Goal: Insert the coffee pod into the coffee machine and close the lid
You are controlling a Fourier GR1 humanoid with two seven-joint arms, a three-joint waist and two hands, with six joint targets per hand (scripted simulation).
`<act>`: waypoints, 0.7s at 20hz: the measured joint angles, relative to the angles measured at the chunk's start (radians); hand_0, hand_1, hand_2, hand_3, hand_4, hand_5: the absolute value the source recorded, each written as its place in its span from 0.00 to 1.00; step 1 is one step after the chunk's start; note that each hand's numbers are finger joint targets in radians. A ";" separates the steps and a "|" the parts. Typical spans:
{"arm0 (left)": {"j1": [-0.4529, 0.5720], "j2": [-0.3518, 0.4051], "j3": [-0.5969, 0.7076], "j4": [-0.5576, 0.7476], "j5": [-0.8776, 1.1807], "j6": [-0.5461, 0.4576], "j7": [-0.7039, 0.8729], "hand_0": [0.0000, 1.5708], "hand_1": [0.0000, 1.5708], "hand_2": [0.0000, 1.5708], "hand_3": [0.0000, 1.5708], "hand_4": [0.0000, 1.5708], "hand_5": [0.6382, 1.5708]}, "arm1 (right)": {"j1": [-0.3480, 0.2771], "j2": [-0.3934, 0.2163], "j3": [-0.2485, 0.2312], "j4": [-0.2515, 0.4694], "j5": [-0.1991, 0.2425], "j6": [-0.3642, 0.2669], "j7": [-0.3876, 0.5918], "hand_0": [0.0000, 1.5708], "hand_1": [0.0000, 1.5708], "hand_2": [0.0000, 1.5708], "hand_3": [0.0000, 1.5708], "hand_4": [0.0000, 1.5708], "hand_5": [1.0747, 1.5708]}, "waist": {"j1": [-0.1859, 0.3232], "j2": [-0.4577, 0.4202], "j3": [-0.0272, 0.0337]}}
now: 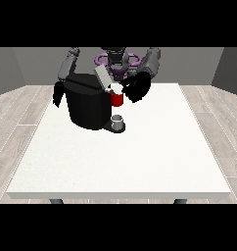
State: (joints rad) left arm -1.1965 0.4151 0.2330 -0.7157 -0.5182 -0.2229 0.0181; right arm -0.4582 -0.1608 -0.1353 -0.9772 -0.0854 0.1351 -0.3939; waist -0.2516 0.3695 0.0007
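A black coffee machine (86,104) stands on the white table (125,157), left of the middle. Its grey lid (102,77) is tilted up and open. The coffee pod in the machine's holder is red (116,99) with a white round top. The hand at the view's right (136,87) is right beside the pod, touching or nearly touching it; how its fingers lie on the pod does not show. The hand at the view's left (58,94) hangs by the machine's left side, apart from the pod.
A small grey cup (118,120) sits on the machine's drip base under the red pod. The table reaches wide toward the camera and to the right. Wooden floor lies around it.
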 measured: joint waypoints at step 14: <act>0.170 -0.152 0.018 -0.017 0.098 0.005 -0.132 0.00 0.00 0.00 0.00 0.00 1.00 | 0.114 -0.008 -0.040 0.074 -0.037 0.046 -0.061 0.00 0.00 0.00 0.00 0.17 1.00 | 0.092 -0.140 0.0009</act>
State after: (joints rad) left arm -1.0267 0.2630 0.2513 -0.7331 -0.4203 -0.2180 -0.1134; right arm -0.3446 -0.1687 -0.1752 -0.9035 -0.1224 0.1813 -0.4554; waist -0.1601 0.2298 0.0015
